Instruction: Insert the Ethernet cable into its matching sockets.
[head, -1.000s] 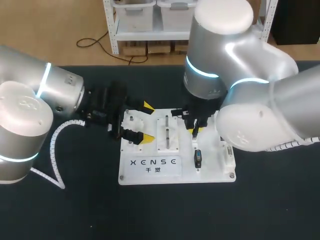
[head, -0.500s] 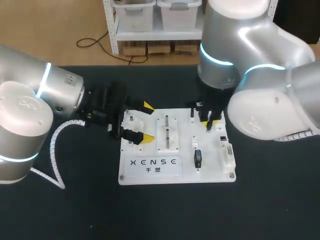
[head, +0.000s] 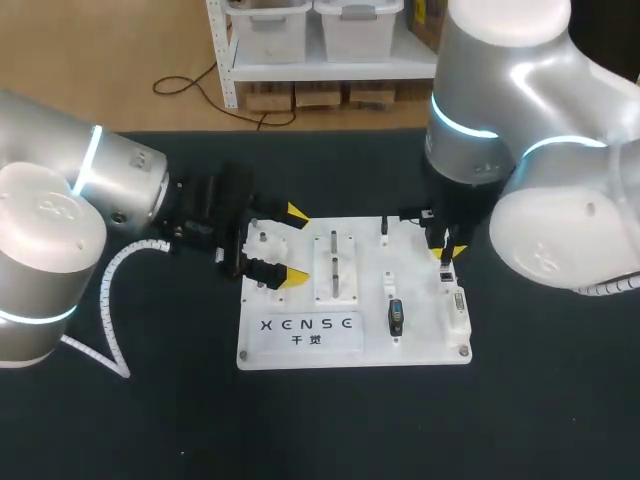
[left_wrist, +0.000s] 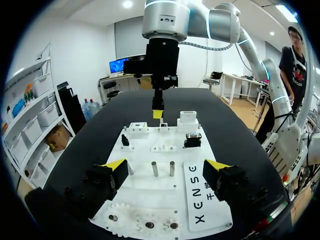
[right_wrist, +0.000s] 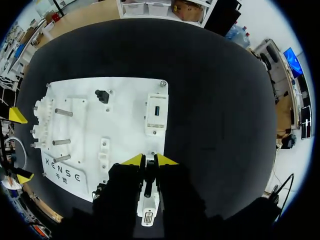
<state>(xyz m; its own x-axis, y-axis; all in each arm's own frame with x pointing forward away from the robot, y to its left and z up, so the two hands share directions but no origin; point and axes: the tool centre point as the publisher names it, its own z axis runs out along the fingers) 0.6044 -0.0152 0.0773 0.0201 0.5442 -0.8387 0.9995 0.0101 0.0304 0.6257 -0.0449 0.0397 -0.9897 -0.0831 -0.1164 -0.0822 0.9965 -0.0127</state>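
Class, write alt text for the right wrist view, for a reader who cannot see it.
The right gripper grips a thin dark plug over a white socket block at the white board's edge, on a black table.

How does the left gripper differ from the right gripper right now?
The left gripper is wide open, lying low at the white board's gear end; the right gripper is shut on a dark plug, pointing straight down over the socket end. Both have yellow tips.
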